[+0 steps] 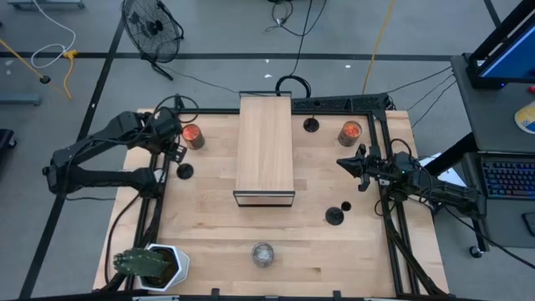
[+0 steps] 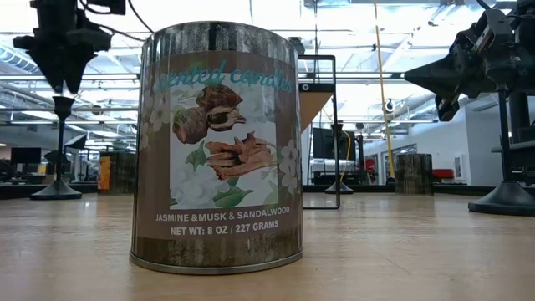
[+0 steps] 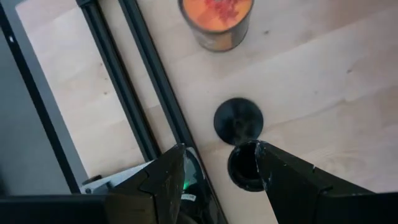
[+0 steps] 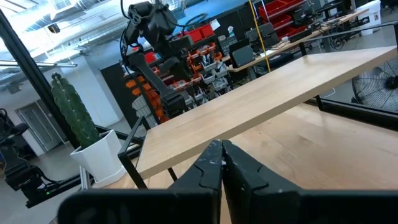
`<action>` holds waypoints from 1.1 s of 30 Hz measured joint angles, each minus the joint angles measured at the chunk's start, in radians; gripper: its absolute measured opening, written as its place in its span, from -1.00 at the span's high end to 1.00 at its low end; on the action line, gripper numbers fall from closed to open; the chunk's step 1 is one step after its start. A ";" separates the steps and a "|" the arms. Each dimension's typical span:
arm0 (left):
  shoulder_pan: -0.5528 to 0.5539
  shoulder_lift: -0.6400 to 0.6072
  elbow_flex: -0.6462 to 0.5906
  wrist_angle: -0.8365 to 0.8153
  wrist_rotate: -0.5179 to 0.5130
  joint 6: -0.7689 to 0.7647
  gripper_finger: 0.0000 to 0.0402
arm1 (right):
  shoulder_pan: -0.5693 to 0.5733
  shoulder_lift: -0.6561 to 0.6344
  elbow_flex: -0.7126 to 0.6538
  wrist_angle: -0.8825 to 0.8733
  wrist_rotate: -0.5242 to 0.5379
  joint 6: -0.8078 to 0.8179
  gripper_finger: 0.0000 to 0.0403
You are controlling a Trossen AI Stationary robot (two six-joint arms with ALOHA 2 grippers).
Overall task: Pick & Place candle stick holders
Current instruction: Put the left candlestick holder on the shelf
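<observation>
Left fingers (image 3: 180, 180) spread just above a candle stick holder (image 3: 239, 119).

Beyond your right gripper (image 4: 222, 163) you see red storage bins (image 4: 283, 14), cluttered workbenches (image 4: 286, 48) and a bright ceiling (image 4: 74, 12).

Bright, even overhead light; the low view's ceiling glares white, silhouetting dark arms; left wrist view slightly soft
</observation>
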 joint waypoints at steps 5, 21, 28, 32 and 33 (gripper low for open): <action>0.024 -0.001 -0.025 0.000 0.068 -0.006 -0.01 | 0.000 0.000 0.000 0.000 0.000 0.000 1.00; 0.024 0.000 -0.113 0.000 0.041 -0.001 -0.01 | 0.000 0.000 0.000 0.000 0.000 0.000 1.00; 0.024 -0.001 -0.128 0.001 0.060 0.031 -0.01 | 0.000 0.000 0.000 0.000 0.000 0.000 1.00; 0.024 -0.001 -0.128 0.001 0.060 0.041 -0.01 | 0.000 0.000 0.000 0.000 0.000 0.000 1.00; 0.024 -0.001 -0.128 0.001 0.059 0.042 -0.01 | 0.000 0.000 0.000 0.000 0.000 0.000 1.00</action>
